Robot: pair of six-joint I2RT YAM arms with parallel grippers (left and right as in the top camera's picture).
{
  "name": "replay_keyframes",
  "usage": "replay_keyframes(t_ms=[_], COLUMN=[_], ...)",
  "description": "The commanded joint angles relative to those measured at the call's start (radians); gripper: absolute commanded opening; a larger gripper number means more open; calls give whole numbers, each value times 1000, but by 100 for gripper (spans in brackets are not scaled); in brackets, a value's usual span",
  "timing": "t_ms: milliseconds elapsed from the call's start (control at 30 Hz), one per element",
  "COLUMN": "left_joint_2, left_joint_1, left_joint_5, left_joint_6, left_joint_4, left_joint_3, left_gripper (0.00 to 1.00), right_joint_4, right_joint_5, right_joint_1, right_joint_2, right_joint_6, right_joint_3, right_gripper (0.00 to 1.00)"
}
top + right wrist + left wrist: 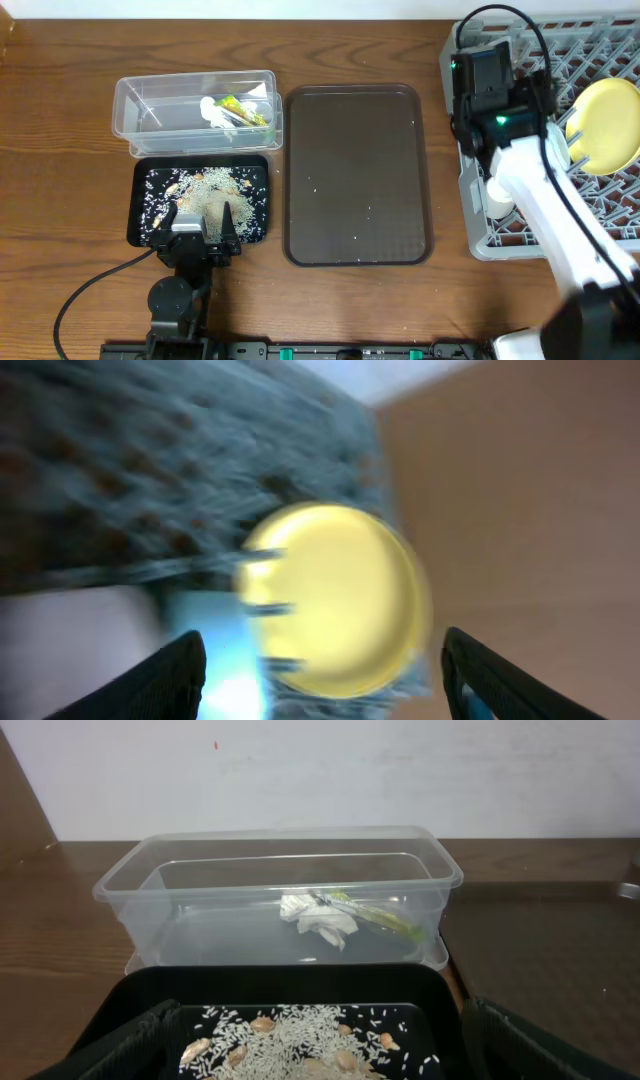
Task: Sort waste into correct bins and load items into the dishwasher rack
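right gripper (330, 682) is spread wide and empty, with the yellow plate (340, 600) dead ahead of its tips, propped in the dishwasher rack (590, 40). the view's blurry, so i can't tell the gap. left gripper (207, 218) is spread too, well off at the black tray (138, 205), so it's the right arm's call imo.

Blurred: yellow plate (335, 600) against grey rack (120, 470); pincer (322, 640) spread.

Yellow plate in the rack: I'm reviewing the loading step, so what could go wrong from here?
The yellow plate leans on edge in the rack with the right end effector open close by; a swing could tip it. The left end effector hangs low over the black tray and might scatter the rice crumbs.
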Motion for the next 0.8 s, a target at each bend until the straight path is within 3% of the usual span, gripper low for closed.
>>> replay_keyframes(t_ms=[0,67,133,400,500,767], left_joint_2=[0,0,0,0,0,0], left_joint_1=[6,6,6,6,6,6], left_joint_5=[-5,-5,-5,-5,-5,-5], left_joint_6=[-5,-5,-5,-5,-5,-5], left_joint_4=[-24,-24,-24,-24,-24,-24], left_joint_3=[-28,-28,-28,-28,-28,-28], left_gripper=[90,90,90,90,90,90], right_joint_4=[-83,-138,-168,-242,-294,-442], right_joint_5=[-484,-748,-921,-1317,-1363,-1214], right_joint_1=[60,94,116,152,151,77], right_joint_2=[-156,-238,-299,-451,-473,-616], right_joint_6=[206,267,294,298,285,210], right_joint_3=[5,5,5,5,5,5], right_gripper=[73,77,99,99,99,99])
